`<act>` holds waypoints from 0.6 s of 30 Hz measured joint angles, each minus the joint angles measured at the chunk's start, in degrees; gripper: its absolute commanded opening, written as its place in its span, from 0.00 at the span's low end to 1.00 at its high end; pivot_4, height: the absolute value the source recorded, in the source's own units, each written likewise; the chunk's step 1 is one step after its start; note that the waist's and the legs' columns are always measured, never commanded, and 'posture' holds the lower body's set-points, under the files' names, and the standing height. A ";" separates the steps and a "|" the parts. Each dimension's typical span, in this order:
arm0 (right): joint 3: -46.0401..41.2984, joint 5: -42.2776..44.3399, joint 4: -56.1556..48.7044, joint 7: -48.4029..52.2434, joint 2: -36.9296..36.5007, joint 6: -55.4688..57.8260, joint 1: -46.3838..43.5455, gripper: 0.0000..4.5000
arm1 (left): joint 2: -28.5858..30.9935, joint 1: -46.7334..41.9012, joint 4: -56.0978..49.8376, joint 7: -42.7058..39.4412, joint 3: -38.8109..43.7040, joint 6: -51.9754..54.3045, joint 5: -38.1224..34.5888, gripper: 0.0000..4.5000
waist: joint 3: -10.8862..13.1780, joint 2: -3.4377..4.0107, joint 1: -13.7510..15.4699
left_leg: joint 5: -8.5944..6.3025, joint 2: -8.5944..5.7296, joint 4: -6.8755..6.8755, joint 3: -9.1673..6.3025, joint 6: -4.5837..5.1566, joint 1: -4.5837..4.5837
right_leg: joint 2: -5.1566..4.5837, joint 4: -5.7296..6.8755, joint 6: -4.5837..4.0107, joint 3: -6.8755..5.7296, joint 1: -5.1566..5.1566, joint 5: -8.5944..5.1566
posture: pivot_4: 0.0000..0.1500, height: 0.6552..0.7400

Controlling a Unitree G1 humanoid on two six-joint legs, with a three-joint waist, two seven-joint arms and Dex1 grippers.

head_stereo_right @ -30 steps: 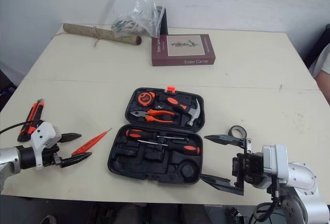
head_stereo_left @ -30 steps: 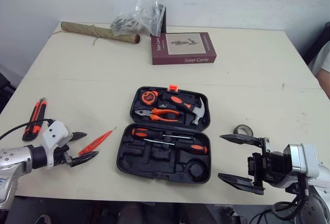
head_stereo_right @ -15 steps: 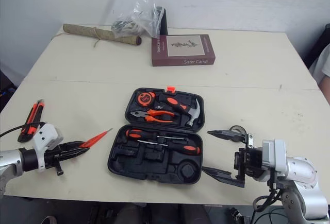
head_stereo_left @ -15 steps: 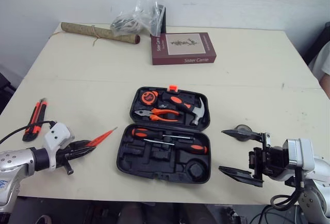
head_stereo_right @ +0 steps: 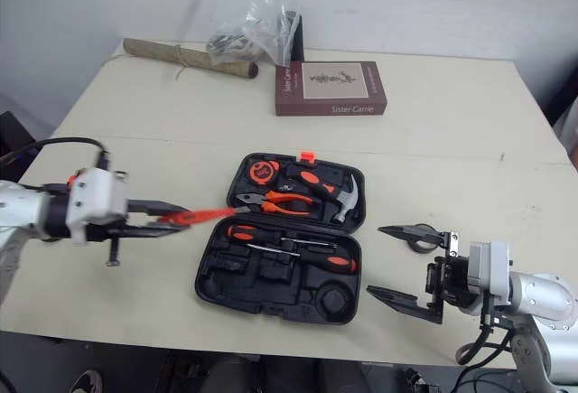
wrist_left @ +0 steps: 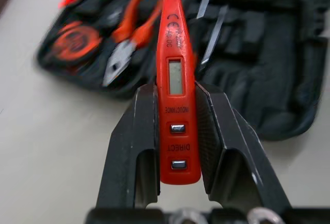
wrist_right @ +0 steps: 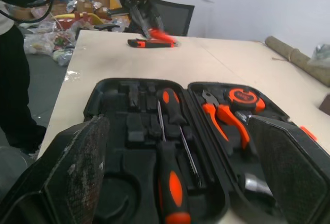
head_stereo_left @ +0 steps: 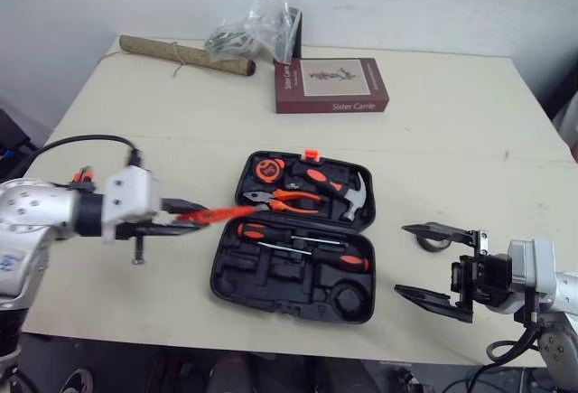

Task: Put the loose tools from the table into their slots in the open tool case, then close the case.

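A black plastic tool case point(head_stereo_left: 237, 277) is lying open in the middle of a cream table point(head_stereo_left: 163, 95). Its far half is holding an orange tape measure point(head_stereo_left: 265, 169), orange-handled pliers point(head_stereo_left: 284, 199) and a steel hammer point(head_stereo_left: 339, 190). Two orange-and-black screwdrivers point(head_stereo_left: 298, 235) are sitting in the near half, beside several empty slots.

The left gripper point(wrist_left: 175, 95) is clamping its two black fingers on a slim red tester pen with a small display point(head_stereo_left: 215, 215). It is holding the pen level in the air just left of the case, with the tip reaching the case's left rim.

The right gripper point(head_stereo_left: 404, 259) is hovering to the right of the case with its fingers spread wide apart and nothing between them. A dark ring, probably a roll of tape point(head_stereo_left: 433, 248), is lying on the table just beside its upper finger.

An orange-and-black utility knife point(wrist_right: 149, 43) is lying loose on the table well to the left.

The task appears roughly half done. The pen is not yet seated, the ring and knife are waiting, and the lid is not yet closed.
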 measured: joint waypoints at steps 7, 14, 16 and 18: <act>-0.56 -1.09 0.93 -0.06 -1.30 0.14 0.17 1.00 | -1.13 -11.83 -3.36 -0.35 -15.64 10.28 8.39 0.07 | 0.02 0.04 -0.10 | 0.04 0.02 0.01 0.05 -0.05 0.00 | 0.08 0.14 -0.01 0.17 -0.09 0.00 | 1.00 1.00; -0.68 -1.35 0.52 -1.90 -1.37 1.33 1.66 1.00 | -5.04 -15.77 -2.66 -0.66 -24.42 12.40 14.10 0.07 | 0.02 0.04 -0.14 | 0.05 0.03 0.02 0.04 -0.04 -0.02 | 0.07 0.22 -0.01 0.17 -0.15 -0.01 | 1.00 1.00; -0.68 -1.42 0.50 -2.30 -1.38 1.34 1.69 1.00 | -5.31 -15.99 -2.67 -0.96 -25.11 12.85 14.81 0.07 | 0.02 0.04 -0.15 | 0.05 0.03 0.02 0.05 -0.04 -0.01 | 0.07 0.24 -0.01 0.17 -0.14 -0.01 | 1.00 1.00; -0.68 -1.46 0.47 -2.59 -1.38 1.34 1.69 1.00 | -5.61 -16.10 -2.67 -0.97 -25.40 13.05 15.50 0.07 | 0.02 0.04 -0.07 | 0.06 0.03 0.03 0.04 -0.03 -0.01 | 0.06 0.24 -0.01 0.17 -0.13 -0.01 | 1.00 1.00</act>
